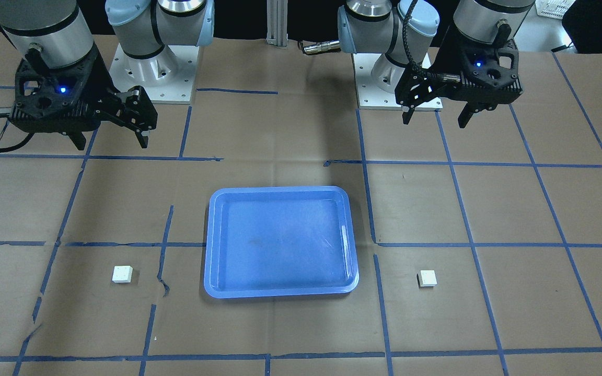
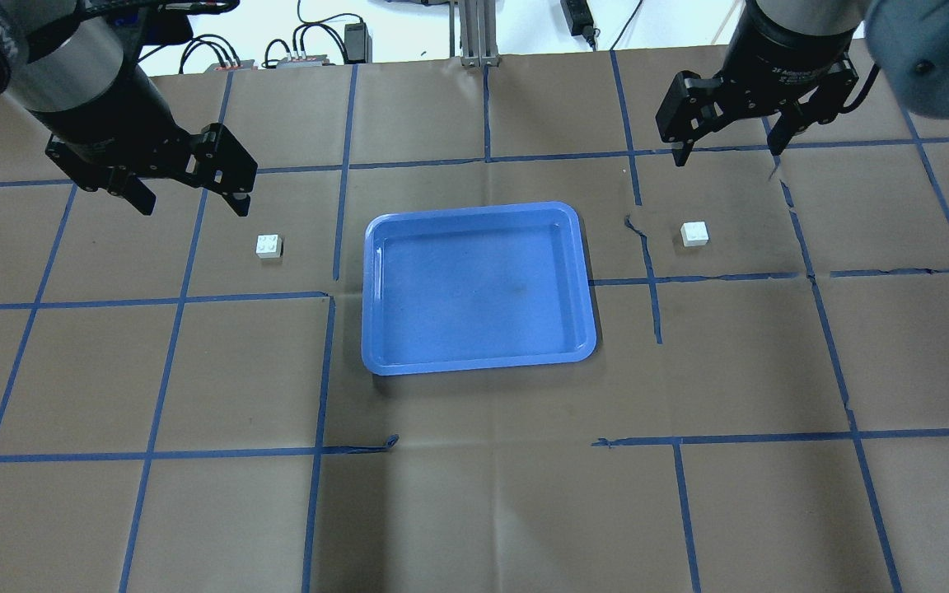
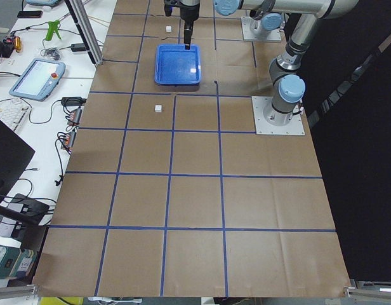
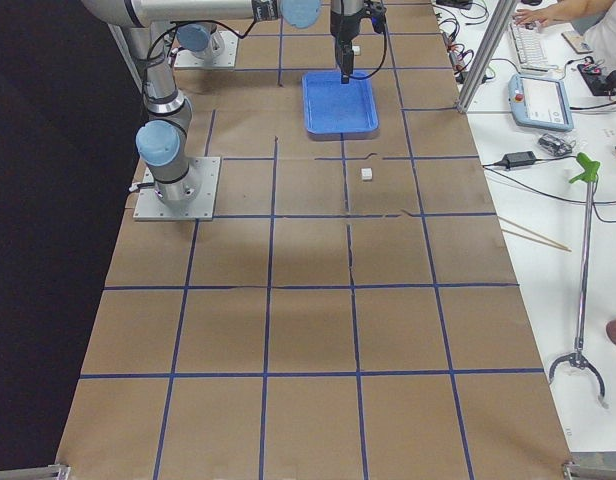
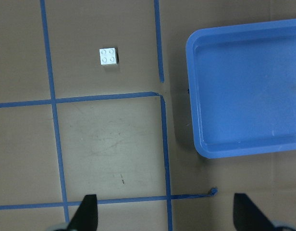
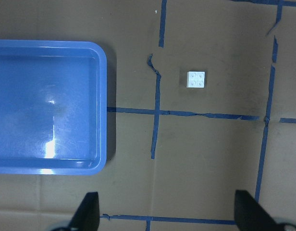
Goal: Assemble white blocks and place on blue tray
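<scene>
The blue tray (image 2: 476, 209) lies empty in the middle of the table; it also shows in the front view (image 1: 279, 190). One white block (image 2: 269, 245) lies studs up on the paper left of the tray, the other white block (image 2: 694, 234) right of it. My left gripper (image 2: 193, 204) is open and empty, raised above the table just short of and left of the left block (image 5: 108, 56). My right gripper (image 2: 726, 156) is open and empty, raised short of the right block (image 6: 196, 79). The blocks are apart, one on each side of the tray.
Brown paper with a grid of blue tape lines covers the table (image 2: 474, 494). The two arm bases (image 1: 149, 78) (image 1: 384, 83) stand on the robot's side. A metal post (image 2: 474, 33) and cables stand at the far edge.
</scene>
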